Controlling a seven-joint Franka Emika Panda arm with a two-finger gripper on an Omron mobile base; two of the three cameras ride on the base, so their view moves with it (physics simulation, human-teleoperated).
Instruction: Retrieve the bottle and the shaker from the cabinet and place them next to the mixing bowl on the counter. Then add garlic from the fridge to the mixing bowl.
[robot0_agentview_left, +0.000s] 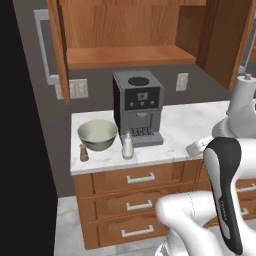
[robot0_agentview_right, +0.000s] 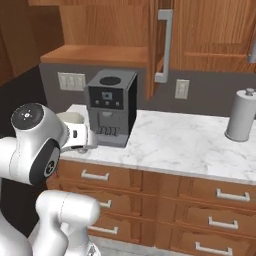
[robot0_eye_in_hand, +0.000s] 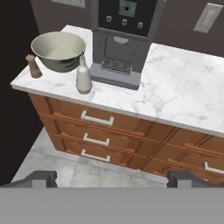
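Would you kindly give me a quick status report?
Claw open, empty. Small white bottle and brown shaker flank grey-beige mixing bowl on marble counter. Garlic pending.

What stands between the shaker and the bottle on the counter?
In the hand view, the front of the mixing bowl bulges between the shaker and the bottle; along the counter edge the marble is bare.

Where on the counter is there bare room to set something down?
Free: the counter between the coffee machine and the paper towel roll. Crowded: the left end, where the shaker, mixing bowl and bottle cluster beside the machine.
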